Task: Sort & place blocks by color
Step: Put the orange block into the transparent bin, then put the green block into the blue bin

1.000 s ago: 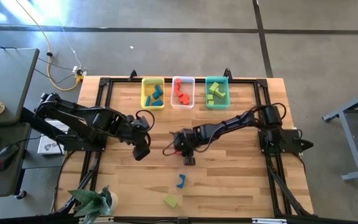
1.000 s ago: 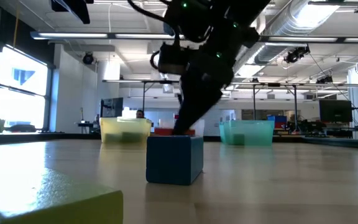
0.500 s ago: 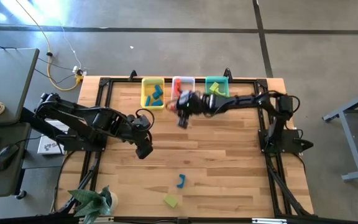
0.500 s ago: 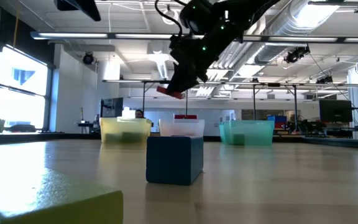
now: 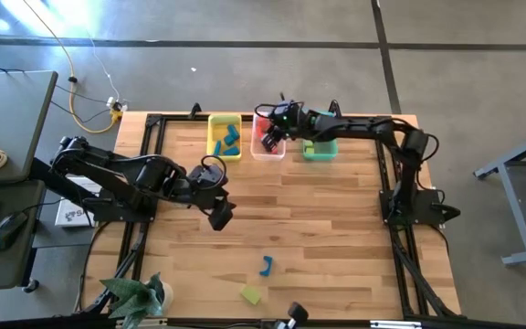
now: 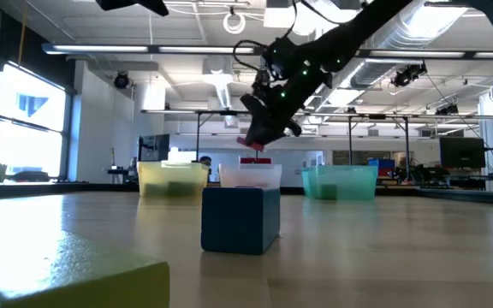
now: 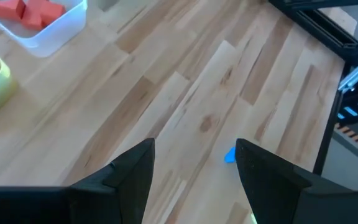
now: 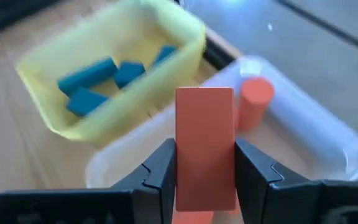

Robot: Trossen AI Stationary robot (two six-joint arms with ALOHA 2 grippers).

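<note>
Blocks mostly sorted already — going left to right across the bench (image 5: 336, 238): the left gripper (image 5: 221, 216) hangs over bare wood left of centre, jaws half open and holding nothing, the left wrist view showing only planks between its fingers (image 7: 120, 177) and a blue scrap further off. At the back edge, the yellow bin (image 5: 225, 136) holds several blue blocks (image 5: 229, 140), the clear bin (image 5: 268, 137) holds red-orange blocks (image 5: 267, 141), and the teal bin (image 5: 320, 137) holds yellow-green blocks (image 5: 316, 133), partly hidden by the right arm. The right gripper (image 5: 275, 133) is above the clear bin with its jaws clamped on a red-orange bar block (image 8: 204, 146); the right wrist view shows it upright between the fingers, over the bin where a red-orange cylinder (image 8: 255, 103) already lies, so this one looks about to be dropped in, not yet released. Left on the bench near the front edge: a blue arch block (image 5: 265, 266) and just beside it a yellow-green block (image 5: 250, 294) — both well apart from the bins. My read: late stage, one block in hand plus two loose ones to go.
</note>
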